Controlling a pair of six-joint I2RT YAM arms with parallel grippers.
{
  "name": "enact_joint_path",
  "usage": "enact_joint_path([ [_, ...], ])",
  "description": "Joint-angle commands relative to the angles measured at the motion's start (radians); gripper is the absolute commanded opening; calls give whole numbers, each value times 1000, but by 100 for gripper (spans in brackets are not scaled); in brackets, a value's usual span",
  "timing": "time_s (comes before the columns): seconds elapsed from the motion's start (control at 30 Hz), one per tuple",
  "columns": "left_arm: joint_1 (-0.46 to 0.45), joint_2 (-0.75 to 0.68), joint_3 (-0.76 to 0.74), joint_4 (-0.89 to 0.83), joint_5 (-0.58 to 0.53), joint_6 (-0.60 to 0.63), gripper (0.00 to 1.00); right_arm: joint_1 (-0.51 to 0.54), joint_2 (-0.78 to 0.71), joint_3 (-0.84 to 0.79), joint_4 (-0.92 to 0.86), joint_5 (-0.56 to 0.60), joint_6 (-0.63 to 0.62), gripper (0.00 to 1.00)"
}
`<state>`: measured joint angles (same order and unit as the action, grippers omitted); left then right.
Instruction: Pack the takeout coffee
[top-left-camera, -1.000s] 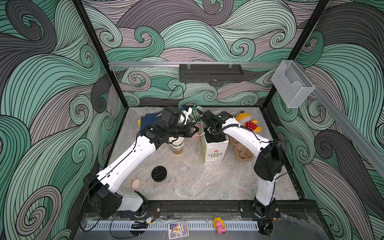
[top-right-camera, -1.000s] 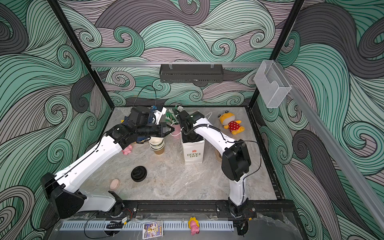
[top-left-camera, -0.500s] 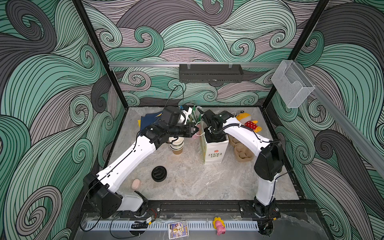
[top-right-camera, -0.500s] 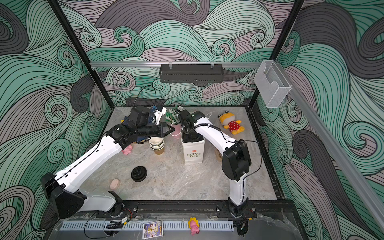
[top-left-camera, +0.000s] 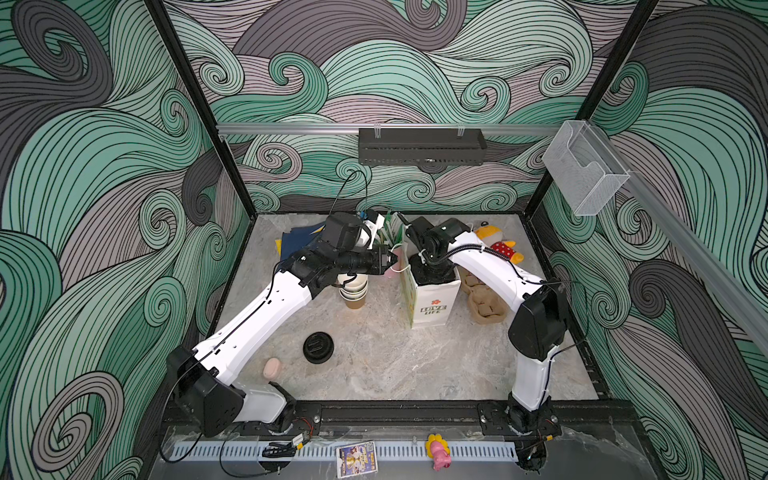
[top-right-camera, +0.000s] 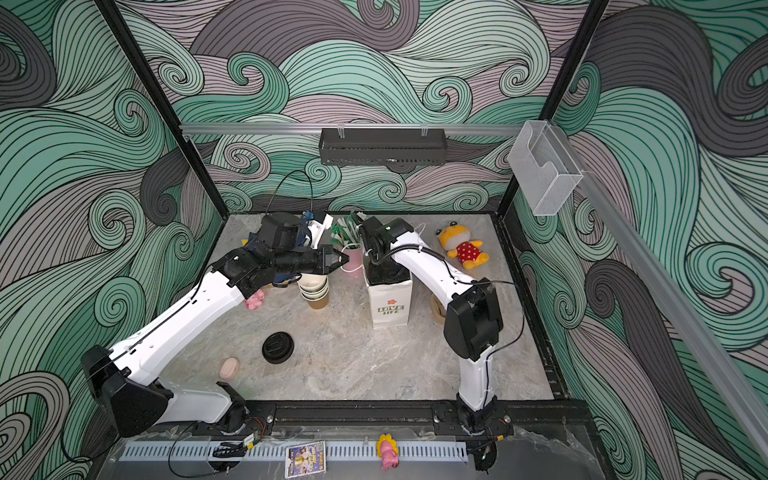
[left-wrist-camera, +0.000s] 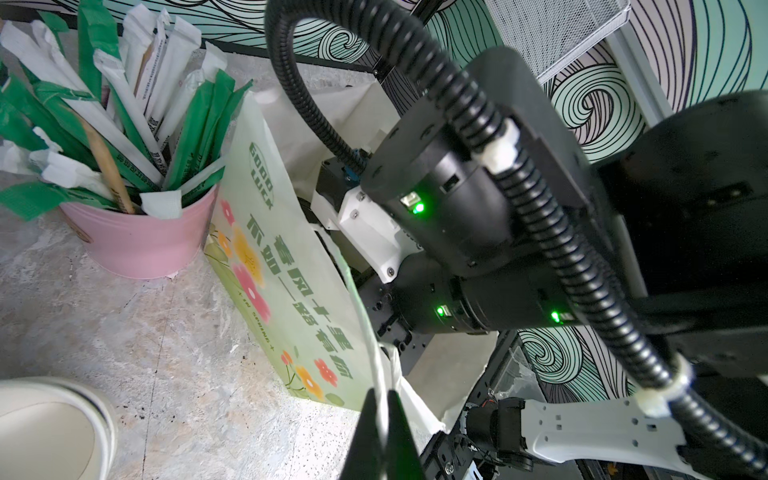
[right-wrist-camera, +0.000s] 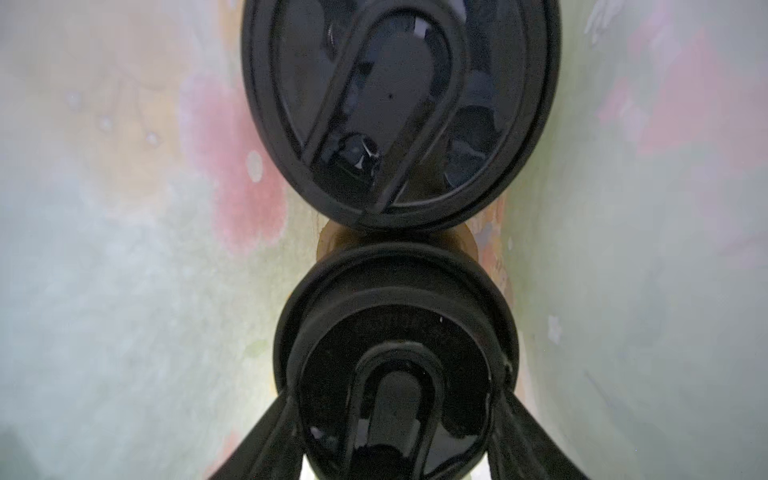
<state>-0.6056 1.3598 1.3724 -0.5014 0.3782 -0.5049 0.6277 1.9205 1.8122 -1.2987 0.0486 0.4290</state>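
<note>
- In both top views the left gripper (top-left-camera: 390, 261) is at the left lip of the white bag (top-left-camera: 436, 299), centre-far; the right arm (top-left-camera: 490, 266) reaches down into it.
- Left wrist: the left gripper (left-wrist-camera: 381, 415) is pinched together on the bag's handle (left-wrist-camera: 372, 365).
- Right wrist: inside the bag, the right gripper (right-wrist-camera: 395, 399) clamps one lidded cup (right-wrist-camera: 395, 316); the second lidded cup (right-wrist-camera: 399, 104) is just beside it.

In both top views the bag (top-left-camera: 434, 297) hides the right claw (right-wrist-camera: 395, 392) and the lidded cups (right-wrist-camera: 399, 112) (right-wrist-camera: 395, 332).
</note>
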Motion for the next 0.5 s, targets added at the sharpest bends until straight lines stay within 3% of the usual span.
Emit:
enact_joint_path([
  [0.0, 5, 2, 28, 4, 9, 16, 0, -7, -25, 29, -64, 1, -10, 52],
  [0.47, 4, 5, 27, 4, 14, 16, 0, -7, -40, 6, -56, 8, -2, 51],
])
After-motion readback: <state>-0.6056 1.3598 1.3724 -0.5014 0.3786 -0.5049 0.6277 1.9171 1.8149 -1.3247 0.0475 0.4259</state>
